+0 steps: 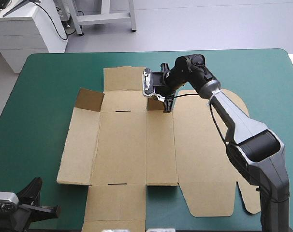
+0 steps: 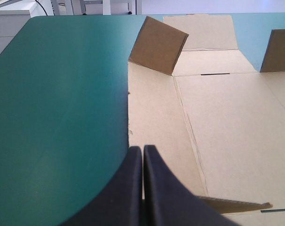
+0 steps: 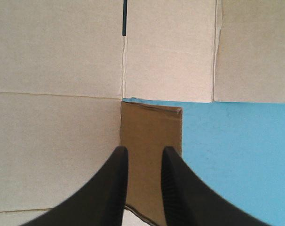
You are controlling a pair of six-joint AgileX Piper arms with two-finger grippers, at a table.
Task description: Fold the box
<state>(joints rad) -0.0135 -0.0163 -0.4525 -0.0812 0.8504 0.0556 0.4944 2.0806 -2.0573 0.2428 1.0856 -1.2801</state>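
The box (image 1: 122,145) lies spread flat in the middle of the teal-green table (image 1: 40,96), its board plain brown, with a small flap (image 1: 88,100) raised at its far left corner. At its far edge the right gripper (image 1: 167,104) points down at another raised flap (image 3: 149,136), black fingers a little apart. The left gripper (image 2: 143,148), fingers pressed together, sits at the near left corner, pointing along the box's left edge.

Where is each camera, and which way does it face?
High: above, behind, facing forward-down at the box; right arm shows.
Left wrist: on the left gripper, facing the far table edge; shut fingers show.
Right wrist: on the right gripper, facing down at a raised flap; parted fingers show.
High and left wrist share the far-left flap.
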